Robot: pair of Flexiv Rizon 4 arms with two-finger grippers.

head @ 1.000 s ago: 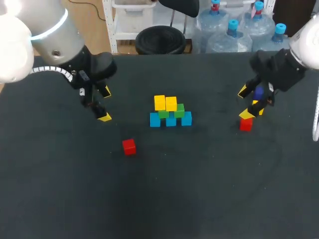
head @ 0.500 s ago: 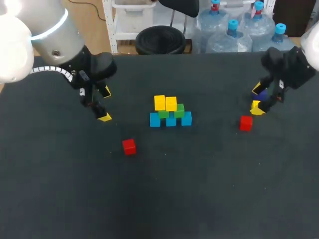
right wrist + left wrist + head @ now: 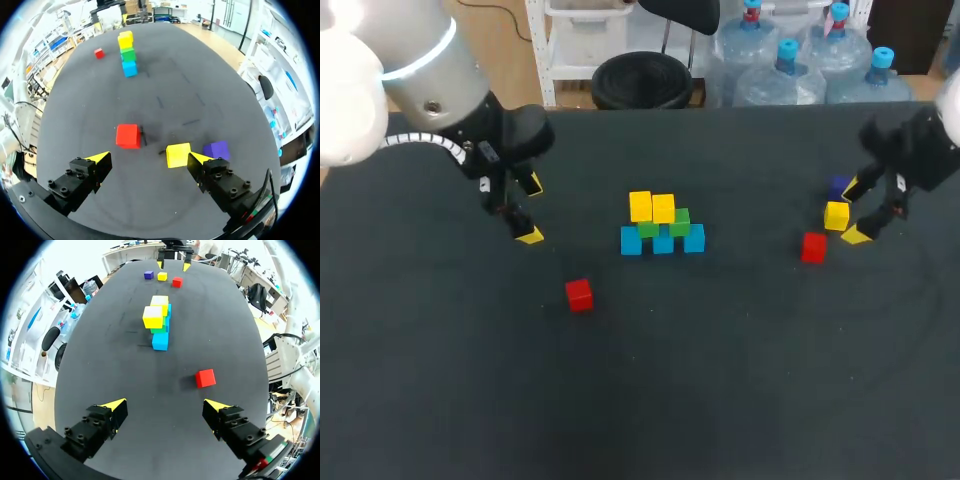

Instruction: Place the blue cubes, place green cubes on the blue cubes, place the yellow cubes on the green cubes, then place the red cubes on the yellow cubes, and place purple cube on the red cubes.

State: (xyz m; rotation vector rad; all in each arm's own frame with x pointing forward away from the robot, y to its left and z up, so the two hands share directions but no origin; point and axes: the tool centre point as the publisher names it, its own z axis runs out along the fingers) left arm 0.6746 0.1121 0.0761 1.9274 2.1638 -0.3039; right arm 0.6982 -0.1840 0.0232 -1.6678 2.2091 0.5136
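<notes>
Obscured: my right arm is cut off at the head view's edge. In the right wrist view the purple cube (image 3: 216, 149) sits partly behind one finger. Both wrist views take the stack (image 3: 662, 225) end-on, so I cannot count its rows there.

Changed: my right gripper (image 3: 854, 212) has drawn back from over the right red cube (image 3: 813, 247) toward the right side of the counter (image 3: 720, 380). This uncovers the loose yellow cube (image 3: 836, 215). My left arm is unmoved.

Stock: three blue cubes (image 3: 631, 241) stand in a row at centre, with two green cubes (image 3: 680, 222) on them and two yellow cubes (image 3: 640, 206) on top. The left red cube (image 3: 579, 294) lies alone, well apart from the stack. The loose yellow cube lies between the purple cube and the right red cube.

Grippers: my left gripper (image 3: 532, 210) is spread over bare counter. My right gripper is spread, with the loose yellow cube just beside one fingertip.
</notes>
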